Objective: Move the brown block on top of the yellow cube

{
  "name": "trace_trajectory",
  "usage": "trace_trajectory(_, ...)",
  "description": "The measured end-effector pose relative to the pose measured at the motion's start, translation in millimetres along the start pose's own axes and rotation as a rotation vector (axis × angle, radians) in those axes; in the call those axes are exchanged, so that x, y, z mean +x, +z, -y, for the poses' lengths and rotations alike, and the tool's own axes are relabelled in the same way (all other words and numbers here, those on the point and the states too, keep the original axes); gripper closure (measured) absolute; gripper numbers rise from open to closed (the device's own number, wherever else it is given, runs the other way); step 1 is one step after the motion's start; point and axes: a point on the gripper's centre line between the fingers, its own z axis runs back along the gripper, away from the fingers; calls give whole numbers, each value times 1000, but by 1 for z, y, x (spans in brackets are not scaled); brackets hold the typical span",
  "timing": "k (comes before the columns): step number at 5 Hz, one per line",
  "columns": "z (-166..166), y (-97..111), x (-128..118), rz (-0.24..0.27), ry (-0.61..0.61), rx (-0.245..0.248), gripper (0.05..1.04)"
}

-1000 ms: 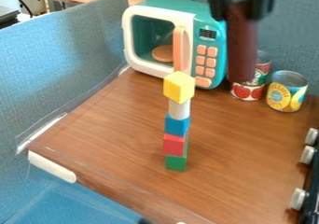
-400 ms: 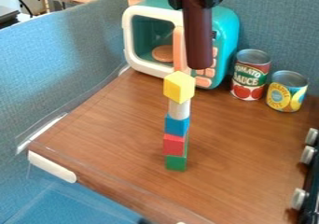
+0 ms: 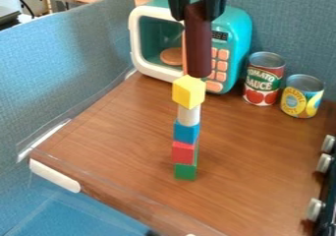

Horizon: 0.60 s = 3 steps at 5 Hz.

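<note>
The black gripper (image 3: 197, 13) hangs at the top of the camera view, shut on the upper end of the brown block (image 3: 199, 45), a long upright cylinder. The block's lower end appears right at the top of the yellow cube (image 3: 188, 91); whether they touch I cannot tell. That cube crowns a tower: under it come a white cylinder (image 3: 188, 115), a blue block (image 3: 186, 132), a red block (image 3: 183, 152) and a green block (image 3: 185, 171) on the brown tabletop (image 3: 118, 136).
Behind the tower stands a teal toy microwave (image 3: 235, 38) with a white door frame. To its right are a tomato sauce can (image 3: 264, 78) and a yellow-labelled can (image 3: 302, 96). Grey knobs (image 3: 324, 163) line the right edge, and a blue partition (image 3: 72, 63) runs along the left.
The gripper has carried the brown block leftward from in front of the tomato sauce can to above the yellow cube. The tower has stayed as it was.
</note>
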Motion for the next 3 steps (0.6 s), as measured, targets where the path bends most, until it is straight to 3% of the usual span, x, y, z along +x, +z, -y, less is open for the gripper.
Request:
trace_trajectory(1, -4, 0, 8, 2, 12, 15, 606)
trace_trajectory(3, -20, -3, 18, -14, 54, -17, 606)
